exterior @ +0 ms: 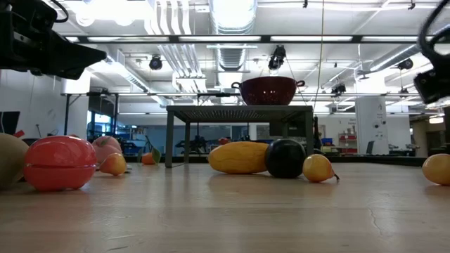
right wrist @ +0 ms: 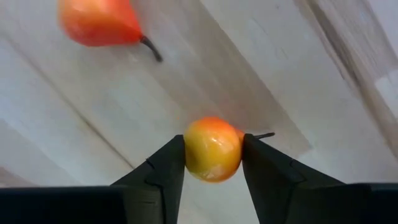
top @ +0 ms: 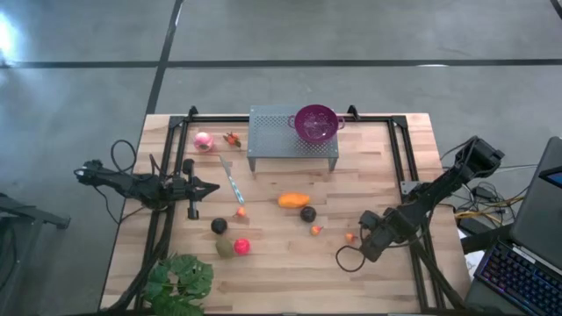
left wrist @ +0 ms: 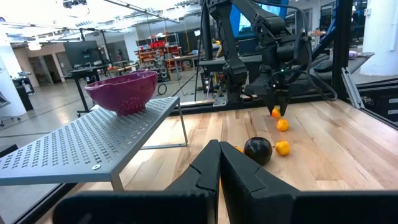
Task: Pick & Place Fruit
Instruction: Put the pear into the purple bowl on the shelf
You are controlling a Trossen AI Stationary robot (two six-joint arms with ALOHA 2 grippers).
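Plant (top: 180, 283): leafy green, at the counter's near left corner in the high view.
Right claw (right wrist: 213, 163): low over the near right part of the counter (top: 290, 268), clenched around a small orange-yellow fruit (right wrist: 213, 149); the wrist view shows both fingers pressed against its sides, with the wood directly beneath.
Second small orange fruit (right wrist: 99, 20): lies on the wood near the gripped one, apart from it, with a dark stem.
Near-left fruit: a red ball (top: 241, 246) just beside an olive-green piece (top: 225, 248), with a dark ball (top: 219, 226) near them toward the middle.
Middle fruit: an elongated orange piece (top: 293, 200) and a second dark ball (top: 308, 213) just beside it; in the low view the two overlap, so I cannot tell whether they touch. A tiny orange bit (top: 240, 211) lies to their left.
Left claw (top: 213, 186): pinched together and holding nothing, hovering over the left side of the counter and pointing toward the middle.
Pink ball (top: 203, 140): at the far left, with a small orange-red bit (top: 233, 139) near it.
Perforated grey shelf (top: 293, 139): stands at the far middle of the counter.
Purple bowl (top: 317, 122): sits on the shelf's right end, upright, no fruit visible in it.
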